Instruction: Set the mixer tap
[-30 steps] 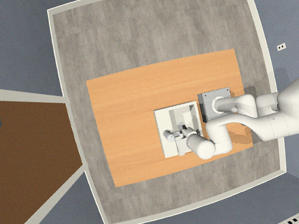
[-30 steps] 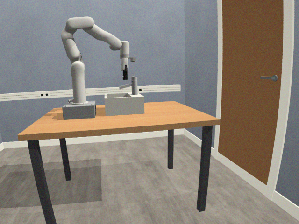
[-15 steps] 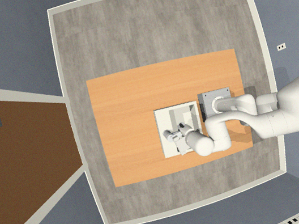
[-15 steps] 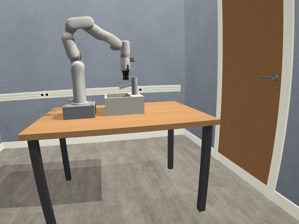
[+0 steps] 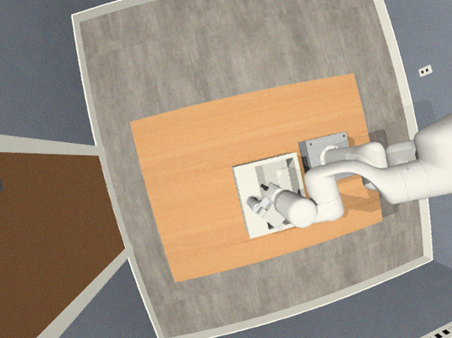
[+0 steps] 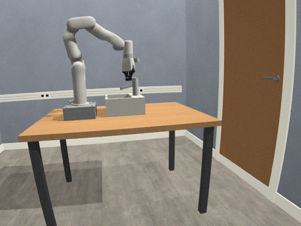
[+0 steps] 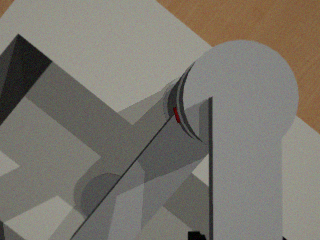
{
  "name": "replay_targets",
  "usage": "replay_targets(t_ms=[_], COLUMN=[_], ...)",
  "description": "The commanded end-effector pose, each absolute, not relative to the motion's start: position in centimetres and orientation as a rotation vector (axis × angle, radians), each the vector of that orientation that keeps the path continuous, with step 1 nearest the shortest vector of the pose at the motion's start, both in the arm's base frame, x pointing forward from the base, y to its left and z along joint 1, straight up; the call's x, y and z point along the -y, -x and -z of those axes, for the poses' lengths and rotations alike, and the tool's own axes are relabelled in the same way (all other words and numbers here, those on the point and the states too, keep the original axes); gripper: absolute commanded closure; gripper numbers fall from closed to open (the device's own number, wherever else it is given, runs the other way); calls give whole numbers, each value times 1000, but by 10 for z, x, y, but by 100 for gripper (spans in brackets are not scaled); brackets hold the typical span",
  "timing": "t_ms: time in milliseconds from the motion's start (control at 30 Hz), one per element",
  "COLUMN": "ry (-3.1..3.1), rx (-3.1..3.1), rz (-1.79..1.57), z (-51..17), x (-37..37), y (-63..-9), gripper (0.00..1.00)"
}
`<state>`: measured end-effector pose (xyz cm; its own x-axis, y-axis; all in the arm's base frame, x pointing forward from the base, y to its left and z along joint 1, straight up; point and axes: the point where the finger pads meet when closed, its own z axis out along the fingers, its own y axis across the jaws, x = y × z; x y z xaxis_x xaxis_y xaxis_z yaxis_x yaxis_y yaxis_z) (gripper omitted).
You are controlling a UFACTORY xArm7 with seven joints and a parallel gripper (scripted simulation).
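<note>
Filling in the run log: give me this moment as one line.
phase: turning lever | gripper: shut on lever | tap: upright on sink block | blue dot: not visible

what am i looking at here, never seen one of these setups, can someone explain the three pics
It is a white robot arm bolted to a grey base on a wooden table.

The first picture looks straight down from the ceiling, the second looks from across the room, and the third comes from a camera on the arm's wrist, so it is very close up.

Beside the base sits a white sink box with a grey tap standing on it.

The arm's pincer points down at the top of the tap and is shut on the lever, the big grey shape with a round end in the wrist picture. A small red mark shows on the tap body there; no blue dot is in view.
</note>
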<state>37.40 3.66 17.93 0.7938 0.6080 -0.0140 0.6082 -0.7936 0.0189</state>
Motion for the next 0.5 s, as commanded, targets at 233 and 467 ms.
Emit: replay_targets(t_ms=[233, 467], ry=[-2862, -2859], rx=[-1277, -1284], rz=[2, 2], z=[-181, -181], x=[-27, -27], y=[-384, -385], gripper=[100, 100])
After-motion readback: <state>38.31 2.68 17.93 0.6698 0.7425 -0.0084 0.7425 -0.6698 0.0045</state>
